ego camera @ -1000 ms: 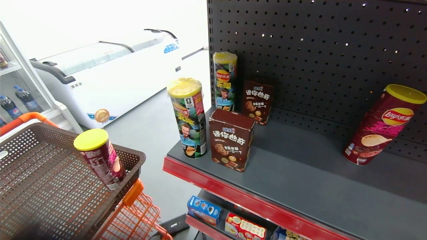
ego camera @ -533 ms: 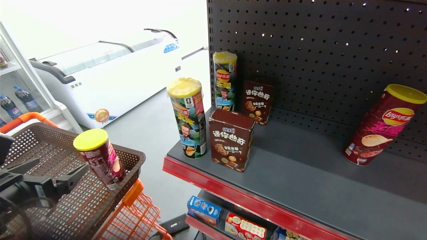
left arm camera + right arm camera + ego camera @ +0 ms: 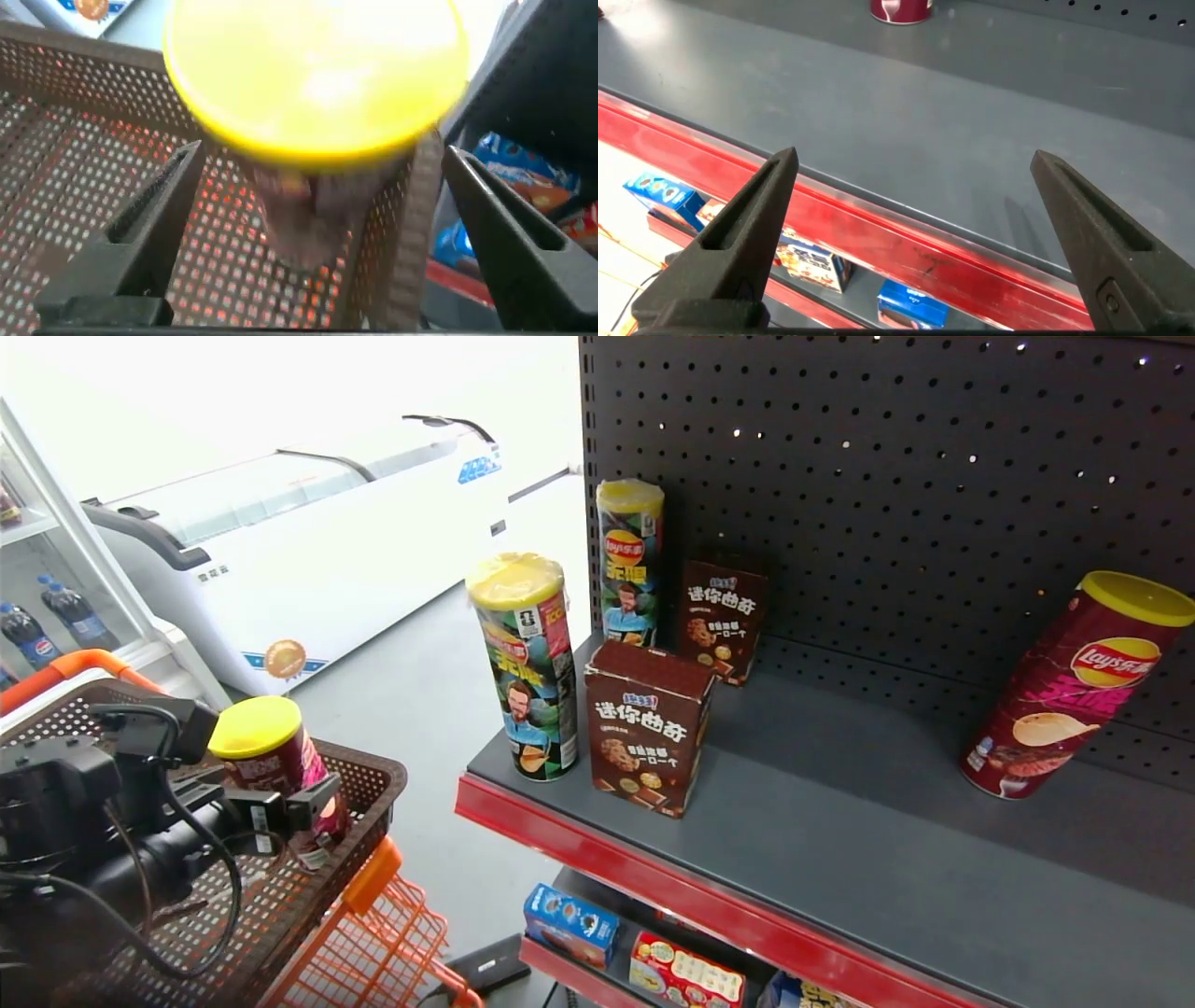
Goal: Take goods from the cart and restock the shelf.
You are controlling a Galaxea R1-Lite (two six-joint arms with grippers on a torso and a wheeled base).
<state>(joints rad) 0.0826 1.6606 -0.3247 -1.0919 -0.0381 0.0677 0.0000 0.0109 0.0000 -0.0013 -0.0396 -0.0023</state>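
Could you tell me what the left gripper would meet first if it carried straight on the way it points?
The yellow-lidded chip can, standing in the cart basket between the left gripper's open fingers; the gap left is hard to judge.

- Lower left, we see a can (image 3: 271, 770) with a dark red body and a plain yellow lid.
- Around it we see a brown basket (image 3: 373, 795) patterned all over with small holes, above an orange wire cart (image 3: 373, 943).
- We find the shelf (image 3: 840, 831) dark grey with a red front strip. Its back panel (image 3: 887, 476) is black, dotted with rows of holes.
- At centre, we see two brown boxes (image 3: 647, 739) with white lettering and two green, many-coloured cans (image 3: 527, 672) with yellow lids.
- At right, we see a maroon can (image 3: 1064, 695) with a yellow lid.
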